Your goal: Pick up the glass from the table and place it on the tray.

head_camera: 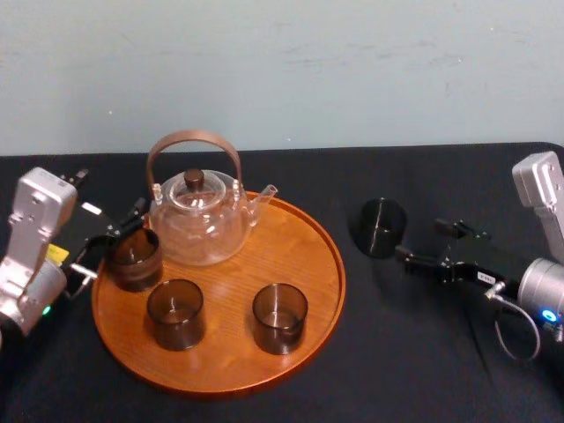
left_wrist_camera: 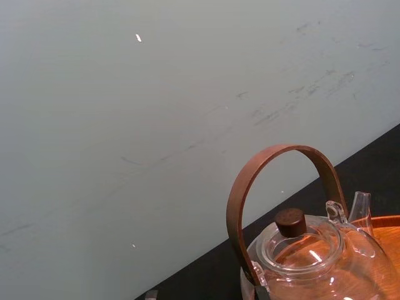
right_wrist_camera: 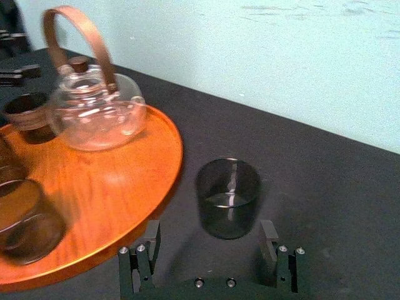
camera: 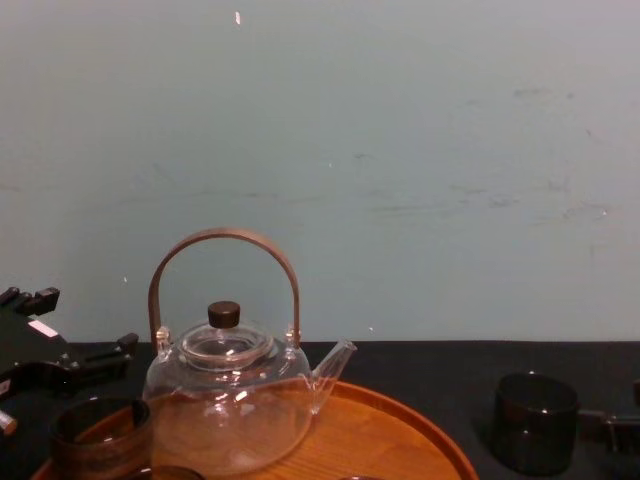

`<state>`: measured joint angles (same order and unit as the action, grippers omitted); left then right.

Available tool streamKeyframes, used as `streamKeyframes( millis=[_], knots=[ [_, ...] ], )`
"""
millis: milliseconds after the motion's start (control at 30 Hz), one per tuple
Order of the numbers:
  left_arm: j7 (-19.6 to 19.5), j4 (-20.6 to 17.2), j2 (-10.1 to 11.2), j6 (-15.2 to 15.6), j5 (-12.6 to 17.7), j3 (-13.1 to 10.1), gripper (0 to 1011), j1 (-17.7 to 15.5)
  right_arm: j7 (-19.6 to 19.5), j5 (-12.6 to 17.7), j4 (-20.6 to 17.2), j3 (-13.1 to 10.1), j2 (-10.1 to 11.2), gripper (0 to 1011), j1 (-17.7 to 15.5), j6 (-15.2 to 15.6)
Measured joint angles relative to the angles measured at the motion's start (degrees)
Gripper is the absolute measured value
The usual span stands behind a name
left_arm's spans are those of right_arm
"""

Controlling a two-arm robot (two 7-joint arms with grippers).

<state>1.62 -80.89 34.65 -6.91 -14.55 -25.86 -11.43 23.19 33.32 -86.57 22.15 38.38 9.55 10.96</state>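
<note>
Glass (head_camera: 382,227) not picked yet, on table (head_camera: 423,352) right of tray (head_camera: 295,242); R gripper (head_camera: 419,240) spread open just beside it. L gripper (head_camera: 113,238) at tray's left, open

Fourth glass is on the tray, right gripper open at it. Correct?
No. The glass stands on the table, right of the tray, not on it, as the head view shows. The right gripper is open at it.
</note>
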Motion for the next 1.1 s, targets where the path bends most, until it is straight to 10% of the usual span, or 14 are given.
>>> streamKeyframes(
  millis=[1100],
  knots=[
    [0.00, 0.00, 0.00, 0.00, 0.00, 0.00, 1001, 0.00, 1.77, -9.14, 15.96, 2.76, -10.49, 1002, 11.60, 3.01]
  ],
)
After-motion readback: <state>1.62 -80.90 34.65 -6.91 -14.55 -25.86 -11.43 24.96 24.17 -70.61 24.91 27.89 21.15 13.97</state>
